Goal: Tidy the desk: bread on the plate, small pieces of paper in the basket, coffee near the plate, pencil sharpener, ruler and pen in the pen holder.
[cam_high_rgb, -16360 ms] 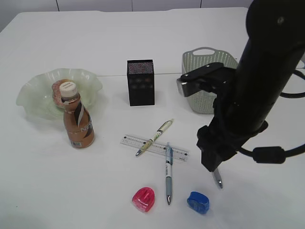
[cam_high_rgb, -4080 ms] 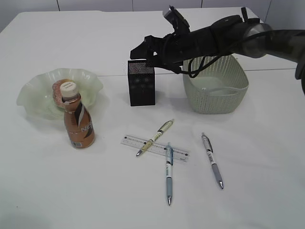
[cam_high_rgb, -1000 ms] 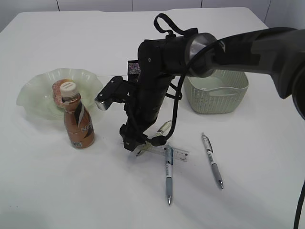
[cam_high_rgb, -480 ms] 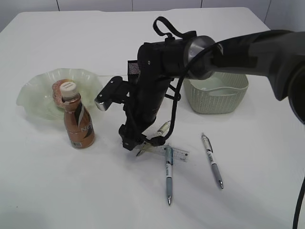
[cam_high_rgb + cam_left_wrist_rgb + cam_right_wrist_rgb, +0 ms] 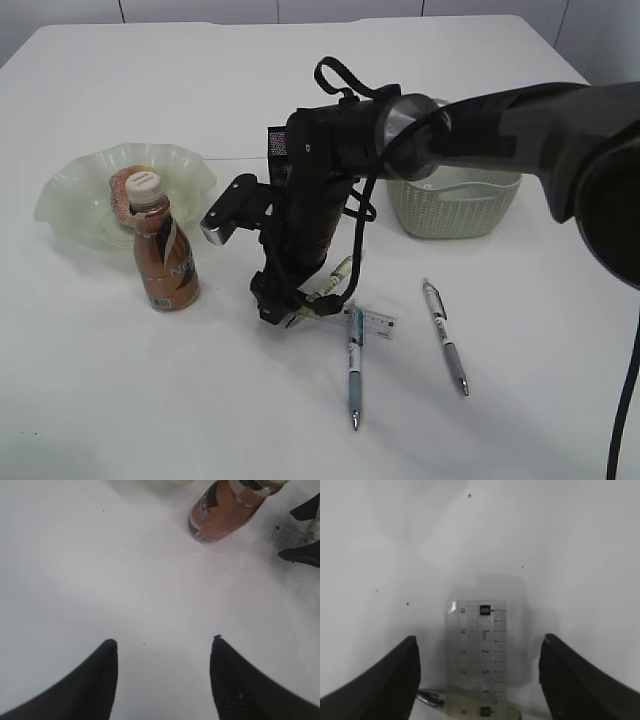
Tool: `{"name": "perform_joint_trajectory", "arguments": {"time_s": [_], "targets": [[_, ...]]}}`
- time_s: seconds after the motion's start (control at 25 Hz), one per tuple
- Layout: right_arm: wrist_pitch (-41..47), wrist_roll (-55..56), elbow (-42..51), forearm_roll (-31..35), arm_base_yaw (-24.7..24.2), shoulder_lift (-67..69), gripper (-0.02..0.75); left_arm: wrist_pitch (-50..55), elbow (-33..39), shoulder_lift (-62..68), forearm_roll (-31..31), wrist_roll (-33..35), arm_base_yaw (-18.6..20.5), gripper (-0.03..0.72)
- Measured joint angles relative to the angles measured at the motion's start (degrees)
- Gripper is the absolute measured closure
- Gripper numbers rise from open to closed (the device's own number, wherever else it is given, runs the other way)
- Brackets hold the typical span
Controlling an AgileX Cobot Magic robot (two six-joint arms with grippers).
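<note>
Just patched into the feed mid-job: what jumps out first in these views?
The right gripper dominates mid-table, hanging open over the end of the clear ruler, which a pen lies across. At left, the coffee bottle stands in front of the green plate; the left gripper sits open over bare table.

Right gripper (image 5: 285, 310) lower over ruler (image 5: 477, 655)

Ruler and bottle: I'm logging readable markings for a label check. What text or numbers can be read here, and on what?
"0", then "1", "2", "3": scale on the clear ruler, between the open fingers of the right claw.
"15": same ruler, left edge.
Brown coffee bottle: dark label has pale letters, too blurred to read.
Pens: print too small to read.
</note>
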Motion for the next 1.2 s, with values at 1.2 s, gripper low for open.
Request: {"name": "perform_joint_trajectory", "arguments": {"time_s": [1.2], "targets": [[3.37,0.28,-3.18,1.14,0.00,0.19,0.458,0.00,0.00,0.37,0.00,0.00,0.00,0.256]]}}
